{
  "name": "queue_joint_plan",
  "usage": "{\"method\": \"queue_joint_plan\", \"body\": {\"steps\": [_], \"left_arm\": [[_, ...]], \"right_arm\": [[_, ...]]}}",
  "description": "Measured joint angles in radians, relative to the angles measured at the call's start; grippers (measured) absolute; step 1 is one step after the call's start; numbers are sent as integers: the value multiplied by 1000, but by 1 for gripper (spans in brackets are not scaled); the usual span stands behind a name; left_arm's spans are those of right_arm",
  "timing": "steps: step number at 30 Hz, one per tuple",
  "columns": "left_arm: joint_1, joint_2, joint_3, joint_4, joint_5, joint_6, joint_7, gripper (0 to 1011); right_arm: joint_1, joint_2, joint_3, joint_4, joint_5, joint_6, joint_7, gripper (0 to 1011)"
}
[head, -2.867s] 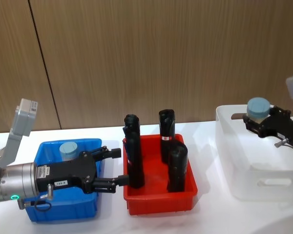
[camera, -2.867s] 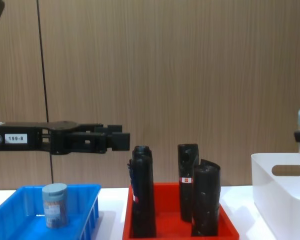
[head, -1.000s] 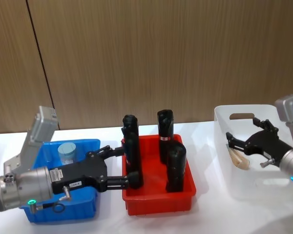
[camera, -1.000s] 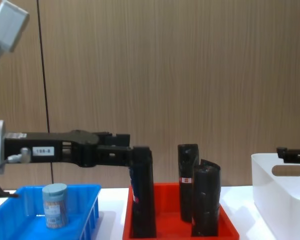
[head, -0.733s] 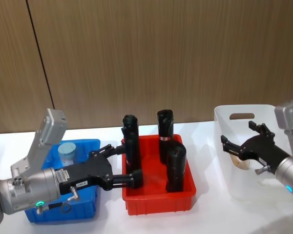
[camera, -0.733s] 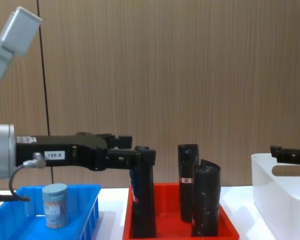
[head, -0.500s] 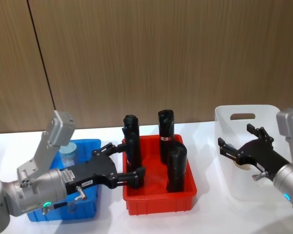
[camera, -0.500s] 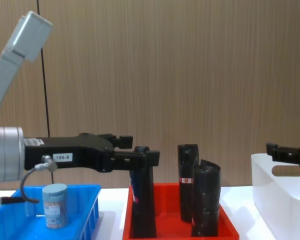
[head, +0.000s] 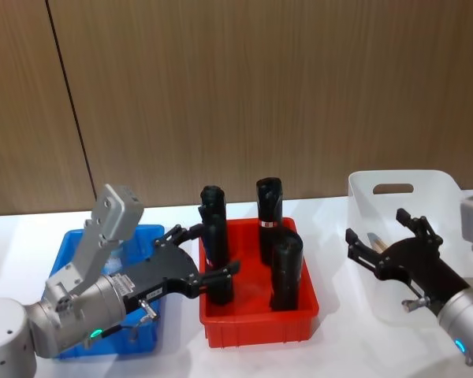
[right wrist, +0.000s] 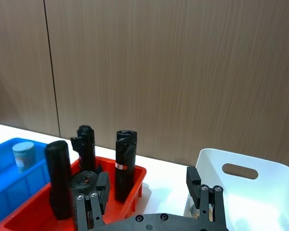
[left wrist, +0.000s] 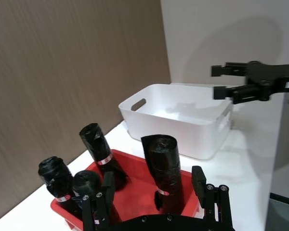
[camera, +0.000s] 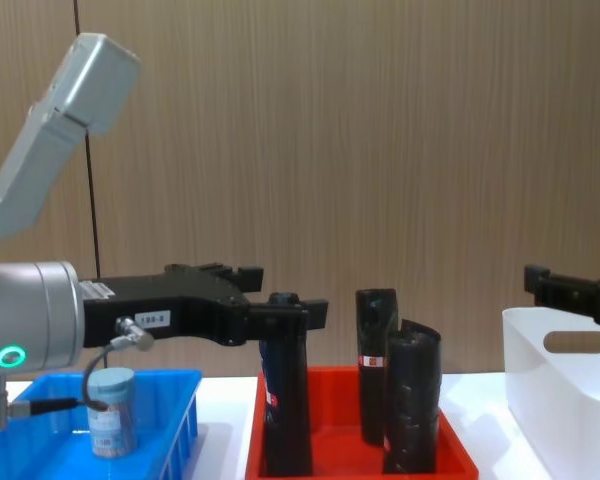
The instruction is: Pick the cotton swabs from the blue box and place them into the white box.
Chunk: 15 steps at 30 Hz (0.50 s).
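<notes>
The left tool [head: 213, 248] reaches in from the lower left of the head view, fingers spread wide and holding nothing. It sits at the left edge of the red tray [head: 256, 327]. In the chest view it [camera: 285, 290] hangs level with the top of the nearest tall black pack [camera: 285, 400]; I cannot tell whether they touch. The right tool [head: 376, 226] is at the lower right, also wide open and empty. In the chest view it stands just above the rim of the white box [head: 402, 175], clear of it.

A wood-panelled wall [head: 260, 94] closes the whole back of the scene. The white bench [head: 331, 354] runs across the bottom, with a bare strip in front of the containers and an open gap between the red tray and the white box.

The white box stands at the right, its rim the highest of the three and an oval handle cutout in its far wall. Something pale lies inside behind the right tool's finger, too hidden to name. The red tray fills the middle and holds four black packs upright, leaving little room between them. The blue box [head: 75, 244] sits at the left, close beside the tray, largely covered by the left arm.

One jar of cotton swabs [camera: 110, 410] stands upright in the blue box, below the arm and apart from the left tool's fingers.
</notes>
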Motion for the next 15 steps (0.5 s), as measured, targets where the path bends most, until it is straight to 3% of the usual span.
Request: {"method": "queue_joint_plan", "body": {"steps": [8,15], "left_arm": [[21,-11,11,-30,29,-11,99,1004],[40,-21,21,-57,56,-21,191,1004]], "right_arm": [[-56,-9,3,-68,13,-10,-32,1002],[-65,-11,4,-79,14,-11,-37,1002]]}}
